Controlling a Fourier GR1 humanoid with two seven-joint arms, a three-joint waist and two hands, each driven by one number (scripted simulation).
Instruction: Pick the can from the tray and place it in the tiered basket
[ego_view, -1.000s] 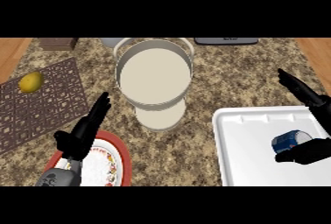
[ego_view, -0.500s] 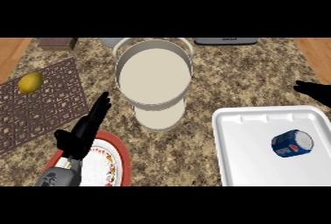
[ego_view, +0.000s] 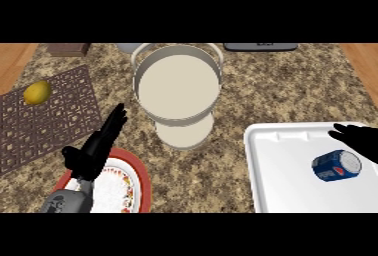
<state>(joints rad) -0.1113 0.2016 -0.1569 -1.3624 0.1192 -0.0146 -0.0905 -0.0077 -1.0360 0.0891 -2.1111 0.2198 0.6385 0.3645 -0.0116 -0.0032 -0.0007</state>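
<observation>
A blue cylindrical can with a silver top (ego_view: 337, 166) lies on its side on the white rectangular plastic tray (ego_view: 284, 172), towards the tray's right side, with nothing touching it. The tray sits on the speckled brown granite counter (ego_view: 280, 95), to the lower right of the white round tiered basket (ego_view: 177, 82). That basket stands at the middle of the counter's far part, its wide upper tier above a smaller lower tier (ego_view: 184, 131) that shows just below it.

The right hand (ego_view: 359, 140) enters at the tray's upper right corner, just above and to the right of the can and apart from it. Only part of it shows; its short dark fingertips point left over the tray's rim, and they hold nothing. How far the fingers are spread cannot be told.

The left hand (ego_view: 94, 150) is to the lower left of the basket, its fingers straight and pointing up towards the far edge, thumb out to the left, holding nothing. It hangs over the upper edge of a round white plate with a red rim (ego_view: 133, 186). Left of the basket lies a dark brown patterned mat (ego_view: 44, 122) with a yellow lemon (ego_view: 38, 93) on its far part.
</observation>
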